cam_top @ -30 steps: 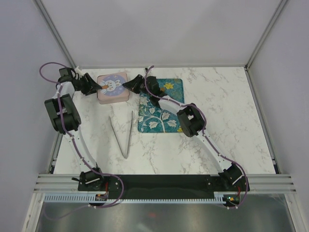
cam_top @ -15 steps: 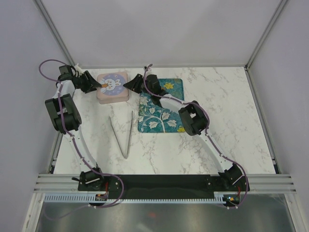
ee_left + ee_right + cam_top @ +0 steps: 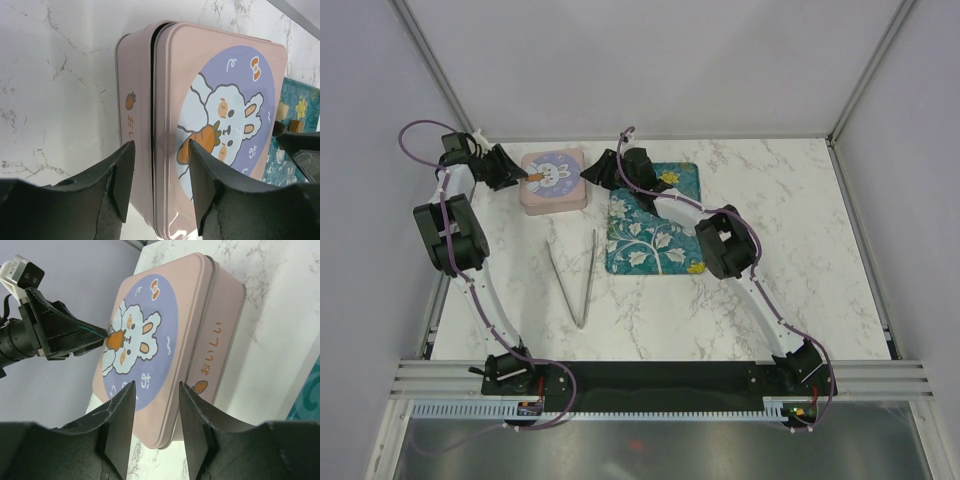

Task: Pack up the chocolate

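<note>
Near the worktop's [image 3: 800, 250] far left corner, our left gripper [image 3: 159, 150] and right gripper [image 3: 156, 389] flank the square pink rabbit-print tin [image 3: 554, 182], both parted and empty; chocolate [image 3: 296, 125] sits on the teal patterned mat [image 3: 650, 245] alongside.

Bright, even, diffuse light, faint shadows (wrist-view foreground perhaps slightly soft).

The left arm [image 3: 485, 300] and right arm [image 3: 767, 308] share slim white tubular links, blocky black joint housings [image 3: 448, 238] and thin purple cables [image 3: 408, 140] looping alongside. Their matte black fingers [image 3: 120, 175] are broad wedges with flat inner faces.
</note>
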Robot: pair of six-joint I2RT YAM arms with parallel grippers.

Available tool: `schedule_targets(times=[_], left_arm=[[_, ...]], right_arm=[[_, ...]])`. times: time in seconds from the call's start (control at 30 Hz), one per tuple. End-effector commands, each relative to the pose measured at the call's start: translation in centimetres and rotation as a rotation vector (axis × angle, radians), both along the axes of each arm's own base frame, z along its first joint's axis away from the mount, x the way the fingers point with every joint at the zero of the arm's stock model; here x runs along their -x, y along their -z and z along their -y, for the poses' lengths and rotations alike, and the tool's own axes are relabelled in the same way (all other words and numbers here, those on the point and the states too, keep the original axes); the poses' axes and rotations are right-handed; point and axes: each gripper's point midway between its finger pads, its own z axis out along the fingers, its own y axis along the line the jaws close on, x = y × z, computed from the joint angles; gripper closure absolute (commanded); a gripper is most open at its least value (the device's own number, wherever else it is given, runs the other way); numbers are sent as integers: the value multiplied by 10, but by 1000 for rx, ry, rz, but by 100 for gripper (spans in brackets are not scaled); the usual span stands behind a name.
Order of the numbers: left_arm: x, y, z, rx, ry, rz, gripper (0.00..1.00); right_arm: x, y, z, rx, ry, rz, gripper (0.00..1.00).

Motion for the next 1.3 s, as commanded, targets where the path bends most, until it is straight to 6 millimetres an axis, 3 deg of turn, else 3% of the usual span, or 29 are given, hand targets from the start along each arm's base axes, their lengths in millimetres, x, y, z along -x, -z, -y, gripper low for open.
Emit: schedule_targets(times=[0.0, 0.1, 0.23, 0.3, 0.33, 0.37, 0.6, 0.8, 1.0, 1.17, 1.27], left_arm=[[-11, -10, -6, -30, -14, 41, 46], [-12, -8, -8, -35, -24, 37, 46], [-16, -5, -7, -13, -31, 32, 47], [-16, -2, -3, 16, -24, 24, 50], [-16, 0, -3, 25, -25, 20, 50], [-17, 1, -1, 33, -20, 20, 52], [-18, 3, 2, 50, -16, 23, 57], [-15, 5, -2, 31, -36, 16, 60], [-13, 20, -8, 6, -80, -25, 64], [-8, 39, -10, 12, -106, -71, 64], [-7, 38, -8, 17, -104, -77, 62]], right_arm=[[-7, -25, 2, 6, 18, 55, 52], [-9, -13, 0, 13, 18, 38, 53], [-5, -11, -11, -43, -10, 48, 57], [-4, 5, -16, -39, -15, 26, 58], [-5, -1, -20, -53, -15, 31, 60], [-5, 9, -22, -53, -14, 22, 61], [-15, 11, -21, -85, 26, 66, 72], [-21, 6, -23, -122, 47, 106, 71], [-22, 35, -20, -94, 70, 44, 72], [-25, 49, -15, -70, 91, 13, 74], [-25, 55, -13, -63, 96, -7, 74]])
